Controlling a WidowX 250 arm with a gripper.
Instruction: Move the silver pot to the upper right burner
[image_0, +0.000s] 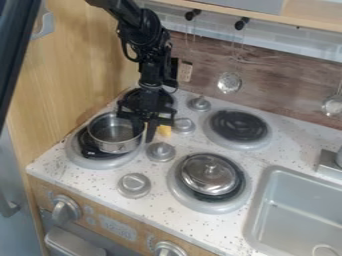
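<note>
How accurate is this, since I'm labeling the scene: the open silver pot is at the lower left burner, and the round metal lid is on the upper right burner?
The lid is misplaced: the camera view shows it on the lower right burner. The open silver pot is at the lower left burner.

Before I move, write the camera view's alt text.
A black robot gripper is at the rim of an open silver pot on the lower left burner of a toy stove. A round metal lid sits on the lower right burner, in front of the upper right burner.
</note>
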